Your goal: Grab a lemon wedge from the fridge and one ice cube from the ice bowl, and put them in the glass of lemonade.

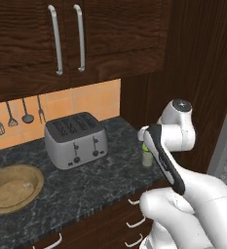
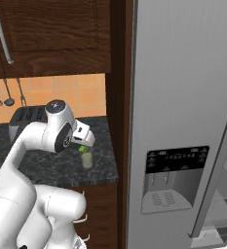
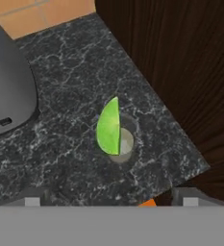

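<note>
Bench (image 1: 95,180): dark speckled polished stone. Toaster (image 1: 76,140): brushed steel. Cabinets (image 1: 27,39): dark grained wood, metal handles. Fridge (image 2: 183,97): smooth matt grey. Bowl (image 1: 12,187): pale wood. Glass of lemonade (image 2: 87,160): clear.

I see a dark marbled stone counter (image 1: 100,175) bearing a steel four-slot toaster (image 1: 76,139), a round wooden bowl (image 1: 12,187) to its left, and a small clear lemonade glass (image 1: 147,156) to its right.
</note>
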